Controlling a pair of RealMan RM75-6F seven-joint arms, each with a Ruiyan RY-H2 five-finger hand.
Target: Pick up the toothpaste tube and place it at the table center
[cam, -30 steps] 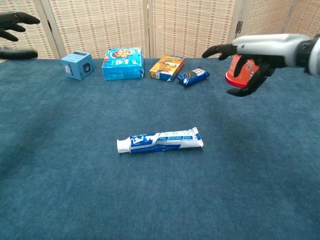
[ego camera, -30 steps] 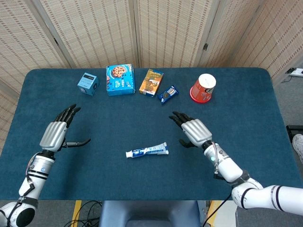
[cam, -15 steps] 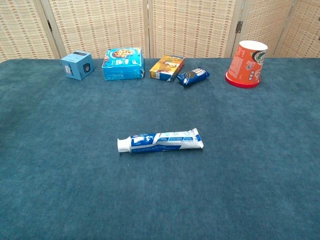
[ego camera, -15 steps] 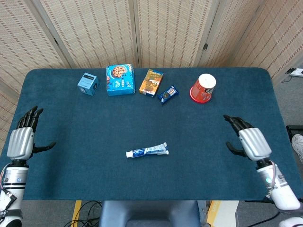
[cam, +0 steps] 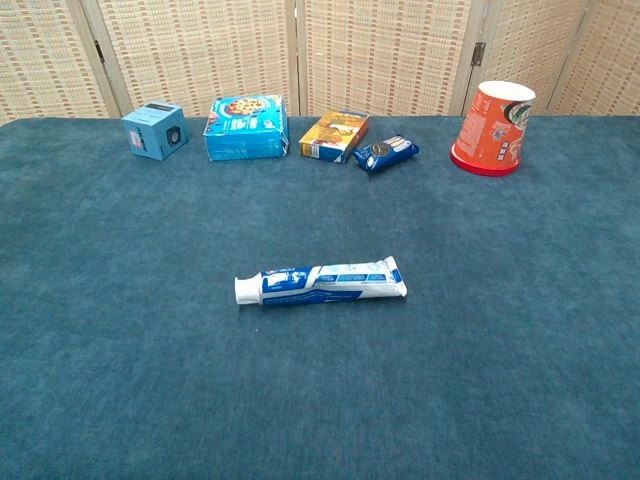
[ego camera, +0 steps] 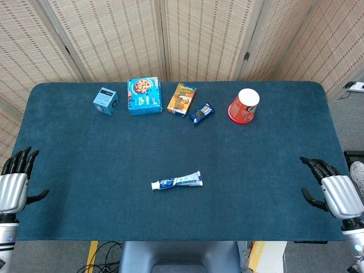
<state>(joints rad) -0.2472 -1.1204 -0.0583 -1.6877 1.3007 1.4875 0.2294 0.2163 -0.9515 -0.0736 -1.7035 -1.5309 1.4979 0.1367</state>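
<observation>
We see the toothpaste tube (ego camera: pixel 177 182) lying flat near the middle of the blue counter (ego camera: pixel 273 153), its white cap pointing toward the left side, untouched by either hand. The left hand (ego camera: pixel 13 187) sits at the counter's left edge, fingers spread and holding nothing. The right hand (ego camera: pixel 335 190) sits at the right edge, likewise spread and holding nothing. Both hands appear only in the head view. Along the far edge we find, from left to right, a small blue box (ego camera: pixel 106 100), a blue cookie box (ego camera: pixel 144 96), an orange box (ego camera: pixel 181 99), a dark snack packet (ego camera: pixel 202 113) and an inverted red cup (ego camera: pixel 244 106), all well apart from the tube.
</observation>
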